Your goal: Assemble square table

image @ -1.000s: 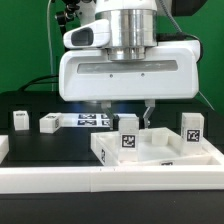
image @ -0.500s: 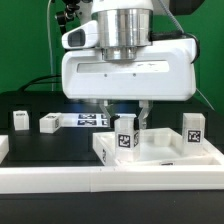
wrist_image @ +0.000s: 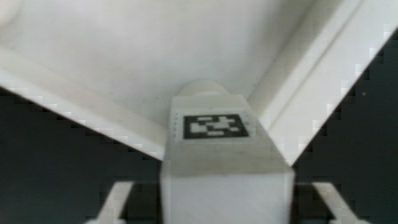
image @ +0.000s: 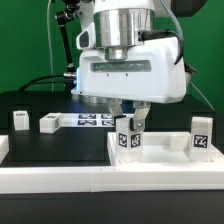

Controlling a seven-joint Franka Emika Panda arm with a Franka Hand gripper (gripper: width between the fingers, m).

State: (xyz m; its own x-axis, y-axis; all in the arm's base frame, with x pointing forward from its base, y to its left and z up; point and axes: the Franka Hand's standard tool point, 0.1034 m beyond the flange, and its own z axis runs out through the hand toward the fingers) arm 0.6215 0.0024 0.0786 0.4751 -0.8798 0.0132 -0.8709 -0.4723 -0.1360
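Currently, a leg (image: 128, 139) is being held upright at the slab (image: 165, 160), at its near corner on the exterior view's left. The gripper (image: 130, 122) is clamped on it, the jaws standing partly closed against its two sides. In the wrist view the tagged leg is seen pointing into the angle where two walls of the slab's rim meet. Whether its lower end already touches the slab cannot be told.

A second leg (image: 203, 135) stands at the slab's far end, on the exterior view's right. Two loose legs (image: 19, 120) (image: 48, 123) stand well apart from the slab on the exterior view's left, with the marker board (image: 95, 120) between them and the slab. The rail (image: 60, 178) runs along the slab's near edge.

The step in hand is judged to be the seating of this leg in its corner. Next, the leg would probably have to be kept square to the slab, pressed down into its seat and turned until fixed; a tilted start could be expected to jam it.
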